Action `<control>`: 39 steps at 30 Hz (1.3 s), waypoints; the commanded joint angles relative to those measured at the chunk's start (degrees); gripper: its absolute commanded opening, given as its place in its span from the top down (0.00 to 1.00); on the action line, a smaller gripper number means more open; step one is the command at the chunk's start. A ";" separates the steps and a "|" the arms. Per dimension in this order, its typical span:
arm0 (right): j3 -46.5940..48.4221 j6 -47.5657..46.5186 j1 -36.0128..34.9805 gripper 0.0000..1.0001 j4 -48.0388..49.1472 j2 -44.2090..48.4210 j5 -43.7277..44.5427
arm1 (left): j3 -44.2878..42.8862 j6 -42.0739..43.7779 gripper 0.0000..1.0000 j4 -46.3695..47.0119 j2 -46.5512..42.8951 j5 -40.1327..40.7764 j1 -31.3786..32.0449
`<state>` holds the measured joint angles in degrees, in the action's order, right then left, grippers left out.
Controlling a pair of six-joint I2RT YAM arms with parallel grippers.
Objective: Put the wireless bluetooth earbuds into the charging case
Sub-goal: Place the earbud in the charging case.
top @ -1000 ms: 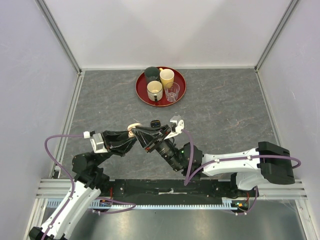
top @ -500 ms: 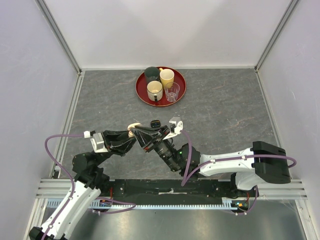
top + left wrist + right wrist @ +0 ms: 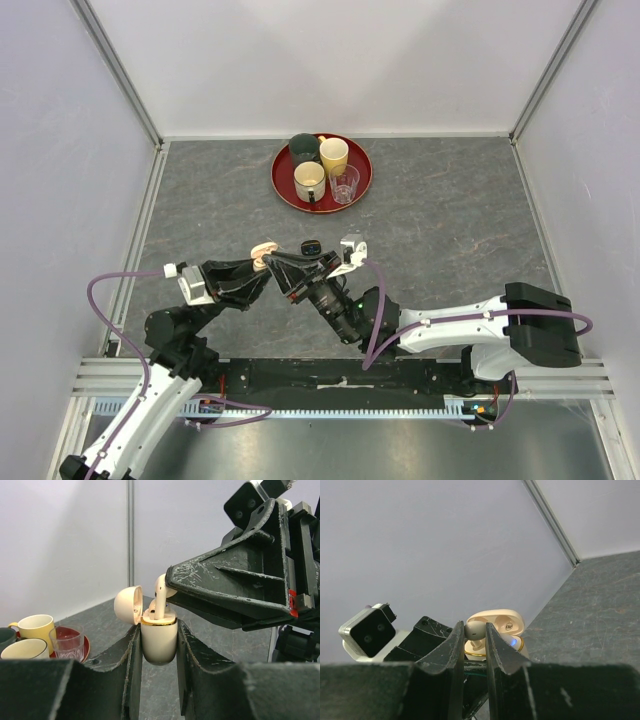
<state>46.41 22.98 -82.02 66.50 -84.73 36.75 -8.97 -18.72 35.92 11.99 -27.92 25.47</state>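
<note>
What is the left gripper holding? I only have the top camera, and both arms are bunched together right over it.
Observer: The left gripper is shut on a cream charging case, which it holds upright.
Operator: Is the lid open?
Observer: Yes, the lid is swung back to one side.
Operator: And the right arm?
Observer: The right gripper pinches a cream earbud by its head. The stem is down in the case and the head pokes out above it.

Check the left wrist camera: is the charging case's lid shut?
No, the lid is swung open beside the charging case, and a cream-white earbud stands in its top.
</note>
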 commanded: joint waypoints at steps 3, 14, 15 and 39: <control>1.75 0.40 -0.77 1.00 -6.64 -0.44 1.22 | -0.78 0.97 0.98 6.35 -0.30 3.14 -0.16; 3.07 0.40 -0.86 1.00 -5.86 -0.96 -0.45 | -0.52 0.79 0.98 6.35 0.49 1.99 -0.16; 3.07 0.40 -0.86 1.00 -5.59 -1.14 -0.54 | -0.43 0.79 0.98 6.53 0.58 2.17 -0.16; 5.00 1.01 -1.57 1.00 -18.24 0.00 0.42 | -0.96 1.23 0.98 7.32 1.11 3.22 -0.16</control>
<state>50.96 23.83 -82.28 55.61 -84.53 38.72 -8.71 -18.70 36.99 13.08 -26.89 25.47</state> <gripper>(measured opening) 0.250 0.349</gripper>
